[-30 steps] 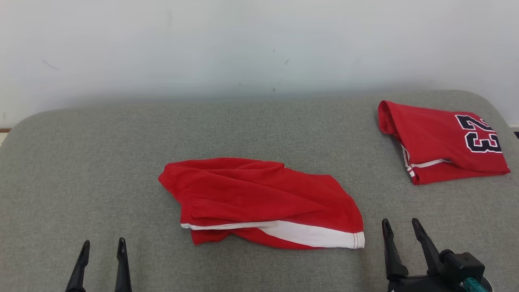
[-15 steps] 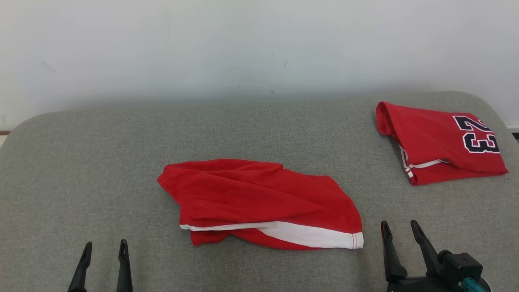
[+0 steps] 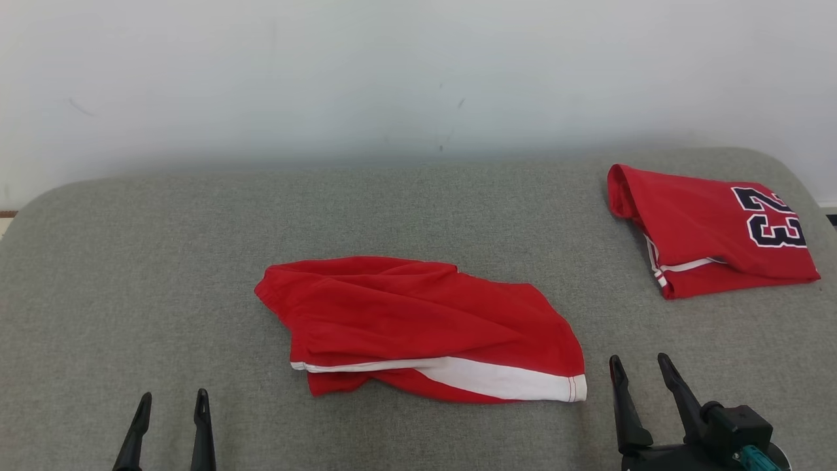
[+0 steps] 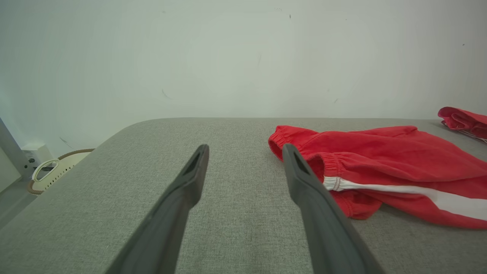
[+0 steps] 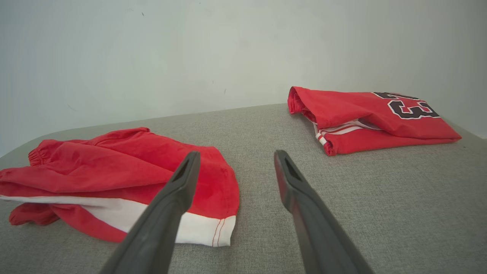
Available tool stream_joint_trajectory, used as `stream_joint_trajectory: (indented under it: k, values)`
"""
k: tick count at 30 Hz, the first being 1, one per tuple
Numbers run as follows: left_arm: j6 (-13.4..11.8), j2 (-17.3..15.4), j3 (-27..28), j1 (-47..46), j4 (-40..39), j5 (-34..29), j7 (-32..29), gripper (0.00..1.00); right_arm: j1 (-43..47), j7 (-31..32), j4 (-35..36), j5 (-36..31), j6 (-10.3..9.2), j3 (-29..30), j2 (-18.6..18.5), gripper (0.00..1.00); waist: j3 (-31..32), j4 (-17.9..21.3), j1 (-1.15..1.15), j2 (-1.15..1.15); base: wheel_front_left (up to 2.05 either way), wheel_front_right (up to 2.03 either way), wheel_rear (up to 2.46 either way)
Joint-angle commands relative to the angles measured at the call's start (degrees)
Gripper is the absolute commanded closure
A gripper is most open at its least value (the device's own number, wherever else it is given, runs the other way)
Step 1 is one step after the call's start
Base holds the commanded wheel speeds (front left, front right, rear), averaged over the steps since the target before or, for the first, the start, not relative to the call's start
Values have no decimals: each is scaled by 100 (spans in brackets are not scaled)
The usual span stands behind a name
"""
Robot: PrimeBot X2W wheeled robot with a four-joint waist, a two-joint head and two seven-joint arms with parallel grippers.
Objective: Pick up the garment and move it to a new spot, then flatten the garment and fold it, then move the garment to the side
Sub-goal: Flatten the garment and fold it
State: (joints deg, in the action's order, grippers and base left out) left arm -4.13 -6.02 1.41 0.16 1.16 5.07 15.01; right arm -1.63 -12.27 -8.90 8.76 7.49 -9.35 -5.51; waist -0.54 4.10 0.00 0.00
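Your left hand (image 3: 173, 394): low at near left, fingers spread, holding nothing, well apart from cloth. Your right hand (image 3: 639, 358): near right, fingers likewise spread, empty, tips just beside white hem corner of red shorts (image 3: 418, 320), not touching. Shorts lie rumpled at centre of grey worktop (image 3: 131, 261), white stripe along near side, elastic waistband toward your left. Folded red jersey (image 3: 706, 235) with number 23 sits at far right corner, well apart from shorts.
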Motion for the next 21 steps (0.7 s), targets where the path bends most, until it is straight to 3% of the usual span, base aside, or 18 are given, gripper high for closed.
stream_joint_trajectory:
  k: [1, 15, 21]
  values:
    - [6, -5, 5, 95, 18, 22, 24, 0, 17, 8, 13, -22, 2, -24, -15, 0, 4, 3, 0, 0, 0, 0, 0]
    - [89, 4, -69, 31, 159, 47, 24, 0, 44, 124, -22, -20, 2, -56, -49, 0, 24, 4, 0, 0, 0, 0, 0]
    - [438, 18, -444, -233, 556, 77, 24, 0, -32, 473, -310, 127, 1, -252, -130, 0, -26, 27, 0, 0, 0, 0, 0]
